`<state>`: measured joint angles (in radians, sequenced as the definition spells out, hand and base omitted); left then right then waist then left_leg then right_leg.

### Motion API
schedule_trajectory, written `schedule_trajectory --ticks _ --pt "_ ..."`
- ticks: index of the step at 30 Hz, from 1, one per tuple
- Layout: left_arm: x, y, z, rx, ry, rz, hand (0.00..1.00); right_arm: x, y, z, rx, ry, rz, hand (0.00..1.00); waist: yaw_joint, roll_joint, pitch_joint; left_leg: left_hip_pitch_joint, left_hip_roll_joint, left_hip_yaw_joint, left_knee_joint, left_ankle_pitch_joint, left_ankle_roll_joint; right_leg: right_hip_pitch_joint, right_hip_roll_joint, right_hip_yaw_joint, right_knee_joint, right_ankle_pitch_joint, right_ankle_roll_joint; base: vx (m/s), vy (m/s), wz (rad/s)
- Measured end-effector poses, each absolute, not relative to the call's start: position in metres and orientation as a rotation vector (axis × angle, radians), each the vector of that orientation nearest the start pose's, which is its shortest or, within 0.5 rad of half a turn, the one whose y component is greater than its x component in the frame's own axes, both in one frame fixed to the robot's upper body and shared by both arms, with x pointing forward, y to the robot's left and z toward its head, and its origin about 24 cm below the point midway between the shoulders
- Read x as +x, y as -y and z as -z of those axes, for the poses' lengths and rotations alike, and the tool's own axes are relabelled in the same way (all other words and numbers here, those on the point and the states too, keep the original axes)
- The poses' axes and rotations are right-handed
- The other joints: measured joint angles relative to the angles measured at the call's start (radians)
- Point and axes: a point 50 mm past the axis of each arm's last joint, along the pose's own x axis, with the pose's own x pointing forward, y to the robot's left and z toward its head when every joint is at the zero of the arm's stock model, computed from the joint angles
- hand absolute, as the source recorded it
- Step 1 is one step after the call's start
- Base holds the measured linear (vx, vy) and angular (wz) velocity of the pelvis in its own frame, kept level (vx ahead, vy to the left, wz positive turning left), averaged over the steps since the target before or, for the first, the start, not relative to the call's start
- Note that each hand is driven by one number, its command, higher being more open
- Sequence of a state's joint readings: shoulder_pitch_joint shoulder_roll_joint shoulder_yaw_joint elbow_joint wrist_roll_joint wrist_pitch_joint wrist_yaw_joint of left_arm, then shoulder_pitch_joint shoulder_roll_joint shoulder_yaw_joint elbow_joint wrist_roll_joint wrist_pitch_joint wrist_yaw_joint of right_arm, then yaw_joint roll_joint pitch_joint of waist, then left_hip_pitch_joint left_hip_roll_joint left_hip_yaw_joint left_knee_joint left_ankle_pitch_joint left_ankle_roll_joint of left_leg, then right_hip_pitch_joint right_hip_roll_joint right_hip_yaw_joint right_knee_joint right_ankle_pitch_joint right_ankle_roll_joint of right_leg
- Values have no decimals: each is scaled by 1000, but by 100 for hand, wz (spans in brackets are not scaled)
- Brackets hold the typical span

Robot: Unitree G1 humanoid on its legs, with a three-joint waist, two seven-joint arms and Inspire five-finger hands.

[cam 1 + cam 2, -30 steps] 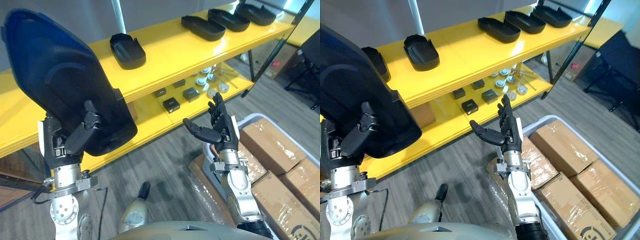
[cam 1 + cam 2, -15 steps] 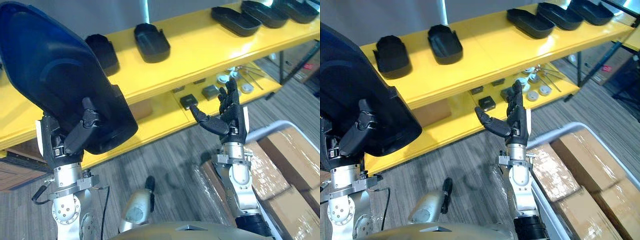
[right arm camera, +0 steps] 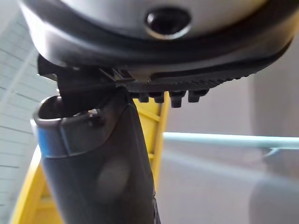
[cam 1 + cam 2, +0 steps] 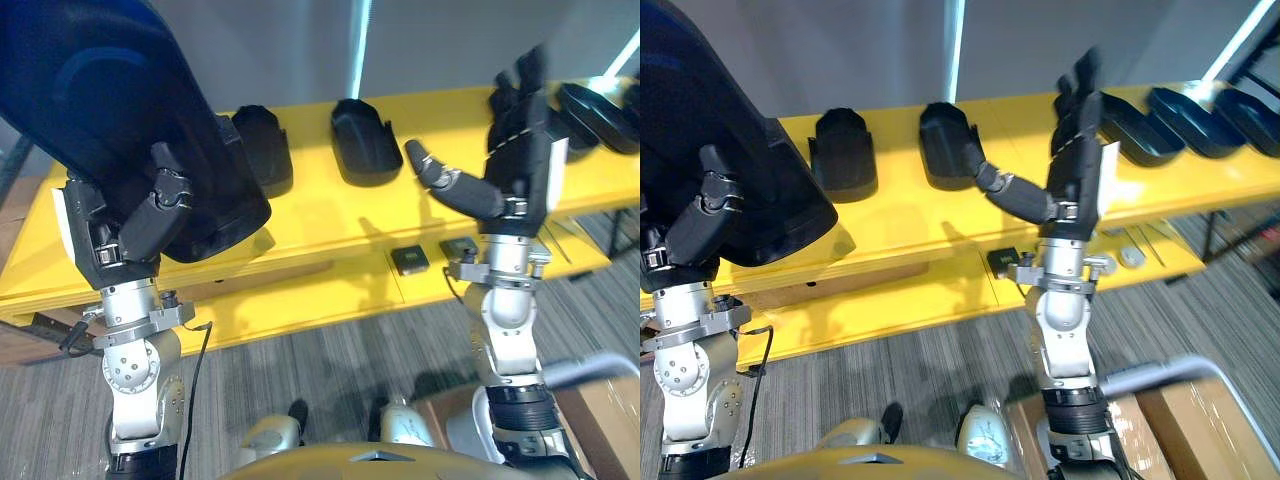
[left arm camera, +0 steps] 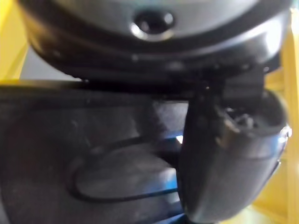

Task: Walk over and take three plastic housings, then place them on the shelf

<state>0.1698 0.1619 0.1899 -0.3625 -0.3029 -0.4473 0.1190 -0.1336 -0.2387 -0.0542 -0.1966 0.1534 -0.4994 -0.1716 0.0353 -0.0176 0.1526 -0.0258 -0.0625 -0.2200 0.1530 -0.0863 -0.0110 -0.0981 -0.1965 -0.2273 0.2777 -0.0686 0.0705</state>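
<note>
**Yellow shelf straight ahead, one housing held high**

Grey wall backs a yellow two-level shelf that runs across both eye views. The left hand is raised at the shelf's left end. Its fingers and thumb are curled round the lower rim of a large black plastic housing, which is tilted and stands above the top board without touching it. The right hand is lifted in front of the shelf, fingers straight and thumb spread, holding nothing.

Two smaller black plastic housings sit side by side on the top board, near its back edge. The right eye view adds a row of longer black oval housings further right on that board, partly hidden behind the right hand. Small black boxes lie on the lower board.

From the left wrist, the thumb presses flat against the housing's dark inner face. From the right wrist, the thumb stands free against the wall and the yellow shelf boards.

Bare yellow board lies in front of the two small housings, up to the front edge. Grey plank floor lies between robot and shelf. A cardboard box sits at the lower right.
</note>
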Motion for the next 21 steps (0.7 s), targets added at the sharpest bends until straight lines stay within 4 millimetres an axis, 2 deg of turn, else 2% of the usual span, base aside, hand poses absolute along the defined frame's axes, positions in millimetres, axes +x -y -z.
schedule_trajectory --ticks 1,2,3,5,8,13,15,16,17,18,19,20,21 --pt "192 -227 -132 -108 659 -294 0 243 198 -172 -11 850 132 100 -4 34 -8 -20 73 104 32 -11 -18 38 23 -49 -31 0 -9 253 -238 96" --pt "192 -226 -131 -116 654 -291 0 242 202 -173 -14 851 149 100 -3 46 -7 -20 98 149 38 -6 -34 56 29 -74 -41 -3 -14 218 -174 94" --pt "193 -223 -129 -130 647 -274 0 240 209 -171 -24 844 181 100 -9 63 -12 -17 128 238 33 5 -48 93 35 -113 -63 -5 -18 169 -107 72" --pt "195 -213 -129 -138 647 -208 0 236 218 -166 -38 819 224 100 -12 76 -20 5 142 345 5 23 -34 140 37 -158 -86 -6 -18 230 -78 75" --pt "197 -201 -127 -151 635 -143 0 230 216 -156 -29 777 218 100 -4 76 -22 44 133 342 -48 40 -31 165 36 -157 -93 -7 -19 137 -2 29" --pt "188 -198 -112 -161 540 -151 0 215 212 -144 36 737 202 100 -11 71 -23 53 104 324 -109 77 -29 176 18 -173 -125 -9 -16 44 32 21" --pt "185 -197 -106 -178 505 -170 0 212 213 -137 90 712 224 100 -14 53 -22 30 86 306 -102 104 -52 178 -7 -187 -126 -12 -13 -52 36 50" --pt "186 -194 -106 -189 501 -166 0 210 215 -135 106 710 243 100 -31 17 2 -30 76 313 6 62 -66 201 -56 -208 -135 -23 6 -80 53 73" --pt "186 -193 -105 -192 499 -159 0 210 217 -135 111 712 253 100 -33 23 8 -51 111 333 57 45 -68 207 -60 -219 -129 -23 7 -106 68 72" --pt "184 -191 -103 -193 488 -154 0 209 218 -135 137 711 259 100 -33 26 11 -81 173 350 121 41 -80 208 -72 -229 -113 -23 7 -122 122 36" --pt "183 -191 -102 -195 481 -151 0 209 219 -134 148 713 260 100 -35 27 13 -108 247 357 173 39 -106 207 -101 -233 -85 -30 19 -107 178 23" --pt "183 -190 -102 -194 479 -148 0 209 218 -135 149 718 258 100 -35 26 14 -110 275 355 181 39 -109 205 -122 -232 -68 -34 33 -66 283 10" --pt "183 -190 -101 -192 479 -140 0 208 217 -137 146 742 250 100 -35 30 13 -107 317 345 190 41 -110 197 -165 -221 -27 -50 76 -82 458 -12"
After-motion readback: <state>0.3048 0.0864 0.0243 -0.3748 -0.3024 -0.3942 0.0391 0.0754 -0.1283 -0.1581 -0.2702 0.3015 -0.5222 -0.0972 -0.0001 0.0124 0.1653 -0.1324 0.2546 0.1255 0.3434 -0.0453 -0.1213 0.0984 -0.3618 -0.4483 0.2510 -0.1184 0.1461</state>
